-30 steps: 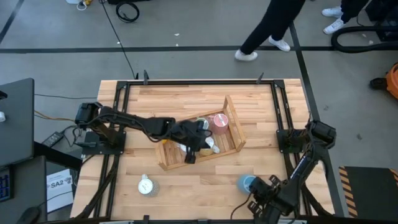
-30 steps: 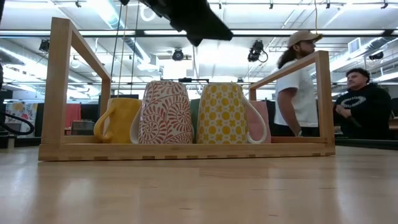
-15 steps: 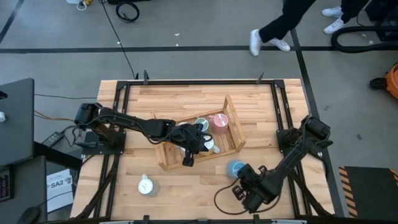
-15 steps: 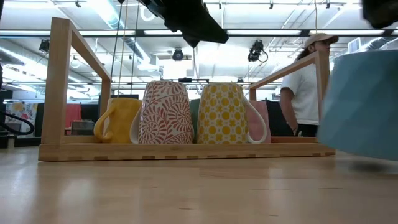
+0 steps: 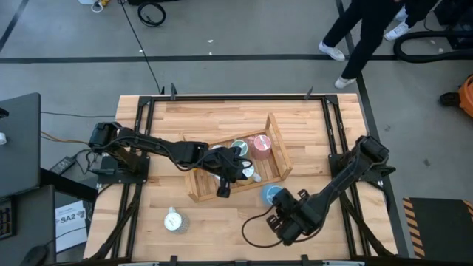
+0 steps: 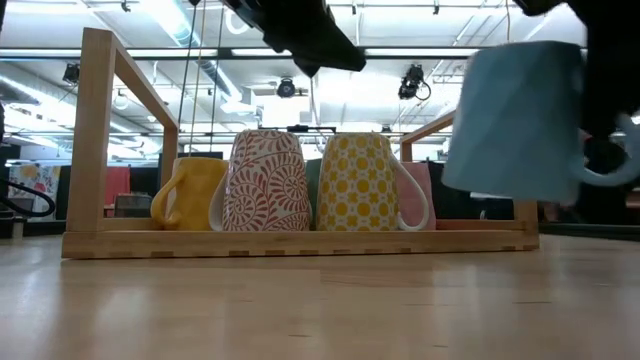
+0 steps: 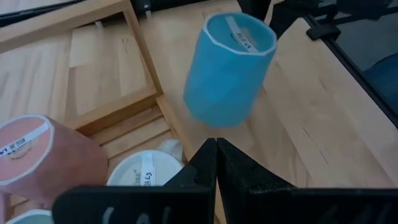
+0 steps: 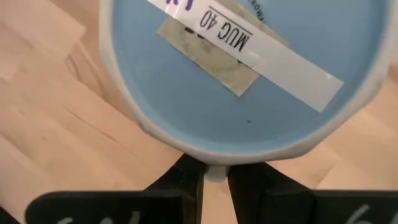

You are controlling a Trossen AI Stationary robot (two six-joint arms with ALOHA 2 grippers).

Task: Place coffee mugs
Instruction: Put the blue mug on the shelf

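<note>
A light blue mug (image 5: 272, 196) hangs upside down in my right gripper (image 8: 215, 177), just off the near right corner of the wooden tray (image 5: 275, 134). In the low view the blue mug (image 6: 515, 120) is above the tabletop. Inside the tray (image 6: 300, 243) stand several upturned mugs on their rims: yellow (image 6: 188, 193), red-patterned (image 6: 266, 180), yellow-dotted (image 6: 357, 182) and pink (image 5: 261, 144). My left gripper (image 7: 216, 149) is shut and hovers over the tray's near side, above the mugs. A pale speckled mug (image 5: 172, 220) stands alone near the table's near edge. My right gripper pinches the blue mug's handle (image 8: 216, 174) between its two fingers, coming from the table's near right side and slanting down. The mug is lifted clear of the table, base up and slightly tilted, with its labelled base (image 8: 242, 68) facing the wrist camera.
The tray's tall end frames (image 6: 110, 130) rise above the mugs. Bare tabletop lies right of the tray (image 5: 310, 148) and along the near edge. A person (image 5: 362, 29) walks on the floor beyond the far right corner.
My right gripper has carried the blue mug from the near right part of the table up and leftward, toward the tray's near right corner. In the low view the mug has come in from the right and risen. The person has walked on.
</note>
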